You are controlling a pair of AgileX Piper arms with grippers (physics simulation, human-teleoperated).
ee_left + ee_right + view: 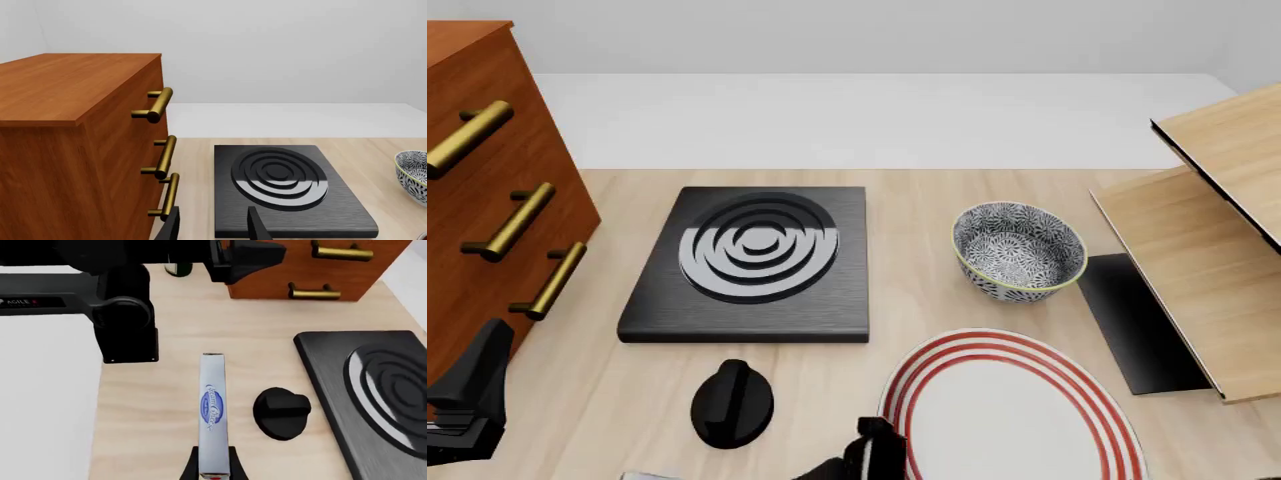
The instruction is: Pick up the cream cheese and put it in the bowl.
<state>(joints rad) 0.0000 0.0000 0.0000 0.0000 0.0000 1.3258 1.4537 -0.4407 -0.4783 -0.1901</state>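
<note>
The cream cheese [213, 405], a light blue and white box with a dark blue oval logo, stands on its narrow edge on the wooden table, pointing away from my right gripper [213, 471]. That gripper's fingers press against both sides of the box's near end, shut on it. In the front view the right gripper [857, 458] sits at the bottom edge, and the box is almost entirely cut off there. The speckled bowl [1021, 250] stands empty at centre right, well beyond the gripper. My left gripper [213, 227] is open and empty near the cabinet.
A black stove plate [754, 260] lies mid-table with its black knob [734, 402] in front. A white plate with red rings [1014, 415] sits between the right gripper and the bowl. The wooden cabinet [481, 200] stands left, a wooden shelf [1208, 250] right.
</note>
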